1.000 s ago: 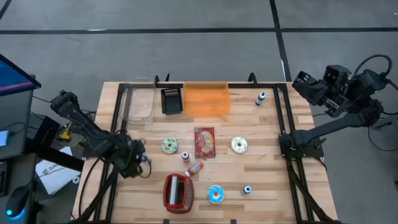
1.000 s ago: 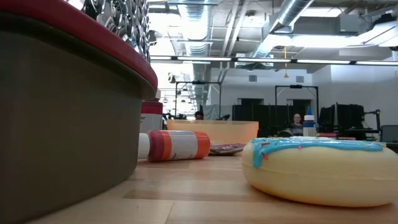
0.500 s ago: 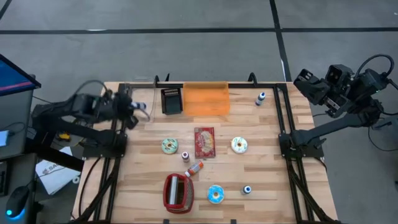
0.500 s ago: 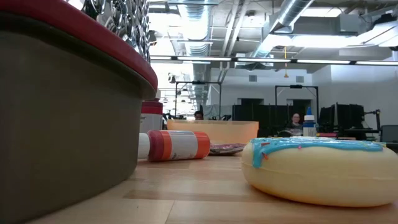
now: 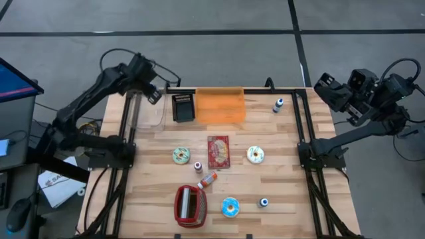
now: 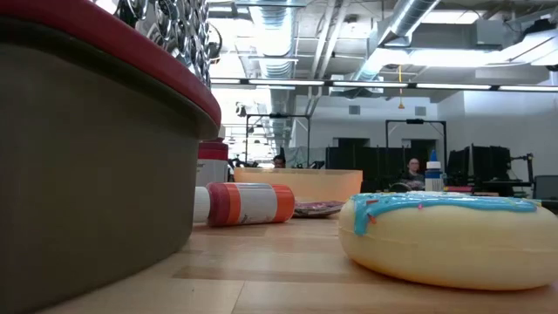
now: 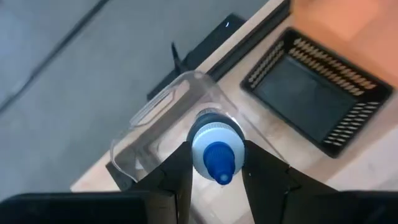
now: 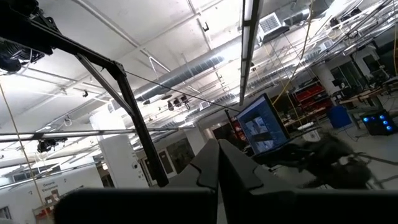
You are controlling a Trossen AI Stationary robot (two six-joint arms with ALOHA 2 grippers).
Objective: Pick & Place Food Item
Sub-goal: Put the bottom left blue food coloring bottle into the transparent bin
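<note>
Above the clear bin point(image 7: 158, 134) at the tabletop's point(image 5: 279, 192) far left corner, a blue-capped bottle point(image 7: 215, 148) hangs pinched in the left fingers point(image 7: 180, 171). A second ago that arm was low by the near-left edge; it has swung across, so release looks next. The right gripper point(image 5: 327, 88) waits off-table, fingers pressed together.

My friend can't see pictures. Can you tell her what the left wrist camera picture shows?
The left gripper holds a small white bottle with a blue cap between its two dark fingers, above a clear plastic tub at the edge of the wooden table. Next to the tub sits a black basket, and beyond the table is grey floor.
</note>
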